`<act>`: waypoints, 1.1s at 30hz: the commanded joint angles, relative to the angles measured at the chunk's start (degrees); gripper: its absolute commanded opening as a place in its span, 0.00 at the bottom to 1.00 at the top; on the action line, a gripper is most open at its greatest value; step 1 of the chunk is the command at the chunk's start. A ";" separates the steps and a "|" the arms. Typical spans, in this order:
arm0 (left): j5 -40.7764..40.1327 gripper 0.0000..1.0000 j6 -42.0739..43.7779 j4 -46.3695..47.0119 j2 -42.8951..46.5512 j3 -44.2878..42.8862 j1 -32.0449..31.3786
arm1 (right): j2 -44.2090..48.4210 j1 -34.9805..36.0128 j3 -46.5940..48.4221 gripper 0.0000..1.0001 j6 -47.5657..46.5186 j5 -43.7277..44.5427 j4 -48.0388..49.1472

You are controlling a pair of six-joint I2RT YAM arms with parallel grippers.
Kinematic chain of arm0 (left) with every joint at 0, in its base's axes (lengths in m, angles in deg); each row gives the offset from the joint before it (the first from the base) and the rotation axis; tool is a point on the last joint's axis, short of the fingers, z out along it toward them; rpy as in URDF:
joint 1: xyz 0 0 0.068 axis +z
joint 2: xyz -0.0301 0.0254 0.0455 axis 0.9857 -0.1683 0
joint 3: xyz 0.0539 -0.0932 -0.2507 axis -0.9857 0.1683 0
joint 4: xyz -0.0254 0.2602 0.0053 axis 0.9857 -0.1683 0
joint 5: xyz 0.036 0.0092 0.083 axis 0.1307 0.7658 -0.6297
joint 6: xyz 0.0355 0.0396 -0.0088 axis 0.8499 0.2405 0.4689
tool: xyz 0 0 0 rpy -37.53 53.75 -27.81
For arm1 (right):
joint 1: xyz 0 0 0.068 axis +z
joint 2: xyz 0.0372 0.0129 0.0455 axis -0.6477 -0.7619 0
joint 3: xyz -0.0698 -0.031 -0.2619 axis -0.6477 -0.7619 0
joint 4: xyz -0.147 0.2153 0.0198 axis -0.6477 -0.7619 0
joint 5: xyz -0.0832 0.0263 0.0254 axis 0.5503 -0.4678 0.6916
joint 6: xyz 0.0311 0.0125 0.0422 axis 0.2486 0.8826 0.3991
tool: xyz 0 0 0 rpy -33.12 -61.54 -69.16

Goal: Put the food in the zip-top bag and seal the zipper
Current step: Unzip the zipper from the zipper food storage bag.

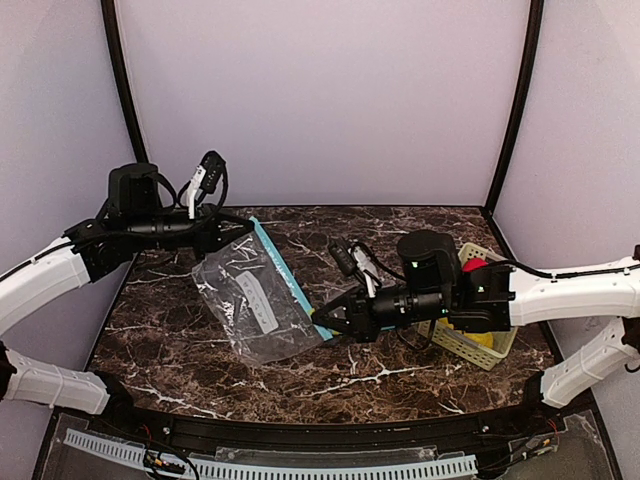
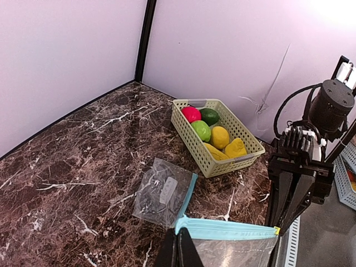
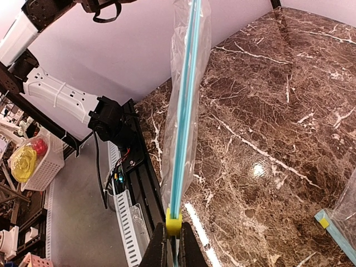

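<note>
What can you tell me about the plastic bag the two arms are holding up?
The bag is thin, clear, crinkly plastic with a teal zipper strip along its top and a small yellow slider at one end. The left tool and right tool each pinch an end of the strip, so it hangs stretched between them. It looks empty.

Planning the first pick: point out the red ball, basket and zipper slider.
red ball [image 2: 191,114]: left wrist view, its top.
basket [image 2: 192,143]: left wrist view, left wall.
slider [image 3: 173,225]: right wrist view, yellow body.
</note>
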 commanded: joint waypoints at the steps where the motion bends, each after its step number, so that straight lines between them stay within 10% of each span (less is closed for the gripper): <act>1: -2.60 0.01 -0.89 3.63 2.22 0.42 2.38 | -0.90 0.44 -1.07 0.00 0.42 -1.24 -2.91; 25: 0.92 0.01 3.45 4.23 5.03 1.57 4.06 | -1.02 0.51 -0.38 0.00 0.41 -2.05 -3.53; 33: 18.17 0.01 6.78 1.33 -0.66 -0.48 1.85 | 2.42 0.46 3.20 0.41 -1.74 -0.74 -7.78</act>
